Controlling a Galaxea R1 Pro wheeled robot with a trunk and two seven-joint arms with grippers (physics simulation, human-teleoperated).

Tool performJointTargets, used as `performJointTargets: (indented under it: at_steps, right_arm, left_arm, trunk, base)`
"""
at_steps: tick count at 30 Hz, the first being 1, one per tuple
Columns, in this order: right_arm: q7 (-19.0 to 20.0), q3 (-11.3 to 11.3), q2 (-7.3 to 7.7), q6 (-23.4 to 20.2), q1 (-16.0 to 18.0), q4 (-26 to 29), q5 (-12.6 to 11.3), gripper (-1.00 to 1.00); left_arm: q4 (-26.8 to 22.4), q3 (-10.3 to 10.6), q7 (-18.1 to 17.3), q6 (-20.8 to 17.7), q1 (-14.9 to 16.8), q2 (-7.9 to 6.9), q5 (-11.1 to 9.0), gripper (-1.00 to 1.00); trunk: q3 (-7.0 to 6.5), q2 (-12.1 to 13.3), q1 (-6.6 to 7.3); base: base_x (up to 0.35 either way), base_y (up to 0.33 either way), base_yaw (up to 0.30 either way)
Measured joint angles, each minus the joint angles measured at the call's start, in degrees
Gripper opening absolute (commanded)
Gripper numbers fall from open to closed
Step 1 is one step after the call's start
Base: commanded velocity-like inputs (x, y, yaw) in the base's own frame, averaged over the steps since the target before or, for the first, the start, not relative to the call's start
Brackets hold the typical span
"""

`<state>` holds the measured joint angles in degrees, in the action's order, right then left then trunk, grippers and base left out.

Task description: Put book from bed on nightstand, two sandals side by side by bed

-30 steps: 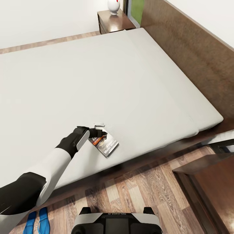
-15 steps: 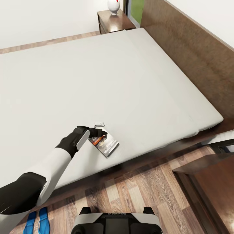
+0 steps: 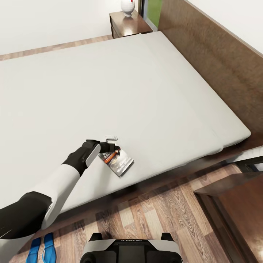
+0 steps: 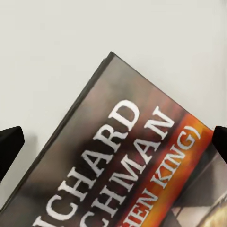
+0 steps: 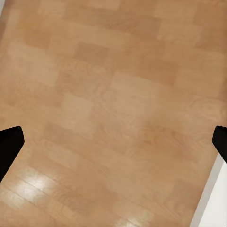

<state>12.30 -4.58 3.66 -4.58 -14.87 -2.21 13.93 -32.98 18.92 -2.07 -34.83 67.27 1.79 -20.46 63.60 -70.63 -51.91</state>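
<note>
Filling most of the head view, the bed with its grey mattress, headboard at right. 1 nightstand at the far corner, white vase on top. Left gripper reaches over the near mattress edge, jaws spread wide either side of the book's top corner, not clamped. 2 blue sandals side by side on the floor. Right gripper spread apart over wood floor.

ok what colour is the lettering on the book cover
White lettering on the book, beside an orange band; the left wrist view shows it best.
</note>
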Motion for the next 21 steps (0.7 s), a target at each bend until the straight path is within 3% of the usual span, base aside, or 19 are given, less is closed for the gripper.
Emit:
performJointTargets:
  at_steps: [21]
  right_arm:
    - [0.01, 0.0, -0.07, 0.0, 0.03, 0.0, 0.0, 1.0]
  left_arm:
    - [0.18, -0.25, -0.13, -0.03, 0.63, -0.02, -0.18, 1.0]
  trunk:
    - [0.0, 0.0, 0.0]
  base:
    - [0.0, 0.0, 0.0]
